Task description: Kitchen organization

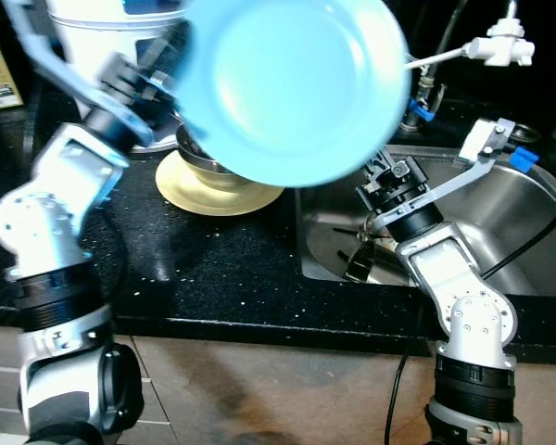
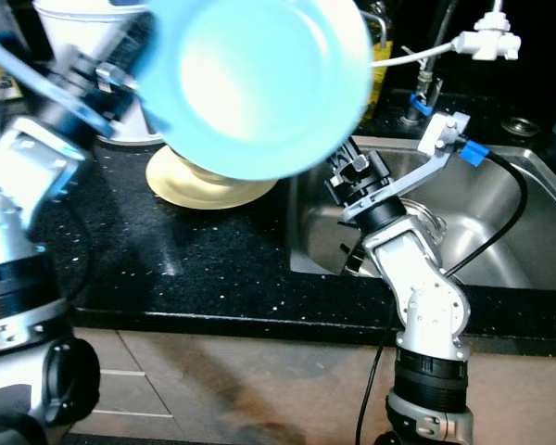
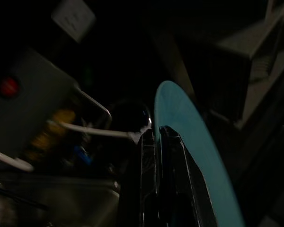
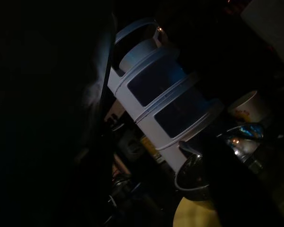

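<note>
While left gripper (image 3: 157, 137) clamps rim, light-blue plate (image 1: 296, 83) tilts, hollow facing camera; glossy, round. Right gripper (image 1: 382, 176) fingers: cannot tell.

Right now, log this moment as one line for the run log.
left hand: shut on blue plate, held raised over counter edge | right hand: beside sink, fingers hidden | yellow plate with metal bowl on counter

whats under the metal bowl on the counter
The metal bowl sits on a pale yellow plate on the black counter. The blue plate, held up by the left tool, covers most of the bowl, so its contents cannot be seen.
</note>
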Controlling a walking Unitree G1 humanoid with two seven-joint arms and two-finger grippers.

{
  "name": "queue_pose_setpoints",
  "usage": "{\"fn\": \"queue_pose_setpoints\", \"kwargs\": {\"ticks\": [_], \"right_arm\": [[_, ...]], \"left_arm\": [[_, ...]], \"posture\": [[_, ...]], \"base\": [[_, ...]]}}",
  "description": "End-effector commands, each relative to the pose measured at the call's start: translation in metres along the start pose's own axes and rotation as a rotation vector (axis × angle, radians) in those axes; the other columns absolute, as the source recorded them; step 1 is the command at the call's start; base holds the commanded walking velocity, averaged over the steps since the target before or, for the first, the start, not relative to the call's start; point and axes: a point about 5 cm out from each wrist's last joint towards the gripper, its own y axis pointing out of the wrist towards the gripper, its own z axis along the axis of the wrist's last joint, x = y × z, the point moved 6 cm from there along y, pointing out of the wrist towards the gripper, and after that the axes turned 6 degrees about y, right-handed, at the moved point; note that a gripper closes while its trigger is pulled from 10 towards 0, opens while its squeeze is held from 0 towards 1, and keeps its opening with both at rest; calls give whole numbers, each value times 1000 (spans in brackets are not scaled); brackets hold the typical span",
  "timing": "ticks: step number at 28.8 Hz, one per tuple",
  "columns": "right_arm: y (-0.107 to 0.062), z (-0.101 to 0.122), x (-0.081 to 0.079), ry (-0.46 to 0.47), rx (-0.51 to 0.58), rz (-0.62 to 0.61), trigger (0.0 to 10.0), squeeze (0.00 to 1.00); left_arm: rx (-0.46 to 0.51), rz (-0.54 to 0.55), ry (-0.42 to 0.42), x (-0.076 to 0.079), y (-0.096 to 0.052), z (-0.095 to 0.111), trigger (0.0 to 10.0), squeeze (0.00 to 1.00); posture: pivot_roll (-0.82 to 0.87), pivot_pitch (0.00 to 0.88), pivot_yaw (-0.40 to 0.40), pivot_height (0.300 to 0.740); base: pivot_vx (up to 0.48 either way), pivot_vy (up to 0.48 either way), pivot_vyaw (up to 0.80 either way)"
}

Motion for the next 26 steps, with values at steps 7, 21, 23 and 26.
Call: {"fn": "queue_pose_setpoints", "kwargs": {"ticks": [7,21,23,26], "right_arm": [[2,10,-13,104,68,10,10000,882],[-10,76,24,-29,263,-182,10000,0],[-11,74,22,-12,248,-169,10000,0],[-11,68,18,5,222,-154,10000,0]], "left_arm": [[15,43,-25,0,-1,-6,0,0],[68,84,-15,-6,-5,8,0,0],[75,90,-13,-7,-6,9,0,0],[84,99,-15,-8,-7,11,0,0]], "posture": [[-19,168,-2,740],[-14,165,-8,740],[-16,163,-7,740],[-17,162,-8,740]], "base": [[0,0,0],[0,0,0],[0,0,0],[0,0,0]]}}
